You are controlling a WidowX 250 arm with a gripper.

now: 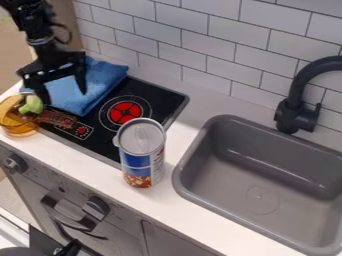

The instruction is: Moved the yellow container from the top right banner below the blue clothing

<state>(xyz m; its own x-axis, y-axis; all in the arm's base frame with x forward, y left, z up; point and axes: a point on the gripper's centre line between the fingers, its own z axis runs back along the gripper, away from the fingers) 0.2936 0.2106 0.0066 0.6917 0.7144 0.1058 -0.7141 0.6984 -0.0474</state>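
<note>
Item, step in hand: judged to be the clearing of the gripper [64, 96] from the yellow container [19, 126], the placing being apparently done. Best executed by a straight, slow lift, jaws kept apart, with sideways travel deferred until the rim is cleared. The green item [31, 104] and the reddish-brown item [59, 119] are to be left undisturbed, and the blue cloth [100, 82] is not to be snagged by the far finger.

Item, jaws: set wide apart, nothing clamped between them; held over the cloth.

Item, yellow container: located at the left end of the counter [179, 197], below the cloth and beside the front left corner of the black cooktop [100, 146]. Relative to the jaws, it is placed outside the gap, to the left of and lower than the nearer finger; whether its rim is touched by that finger cannot be told.
</note>
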